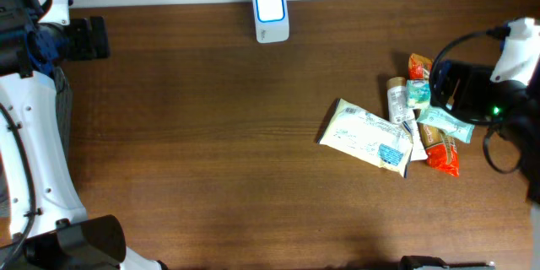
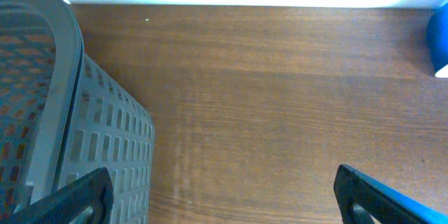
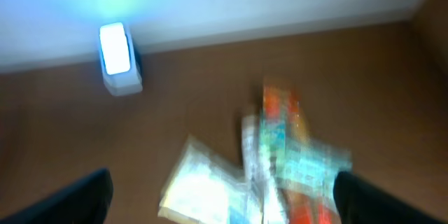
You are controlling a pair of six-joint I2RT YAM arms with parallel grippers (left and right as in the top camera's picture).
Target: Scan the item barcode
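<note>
Left end effector [image 2: 224,199]: fingers apart, empty, far-left corner beside basket [image 2: 77,112]. Right end effector [image 3: 224,199]: apart, empty, over packet pile [image 1: 405,122] nr right bench [image 1: 211,135] edge. Scanner [image 1: 271,15] at far edge, bare wood btwn it and pile.

The surface [image 1: 211,135] is dark brown wood with visible grain. A white scanner [image 1: 271,15] with a lit blue-white face stands near the far edge, well apart from all other things. A cluster of packets lies at the right side. A large pale packet [image 1: 367,135] with a blue label lies flat at the left of the cluster. A small white tube [image 1: 398,101] lies just beside it. Orange packets [image 1: 440,150] and teal packets [image 1: 445,121] overlap at the right of the cluster. A grey perforated basket [image 2: 91,140] stands at the left end.
</note>
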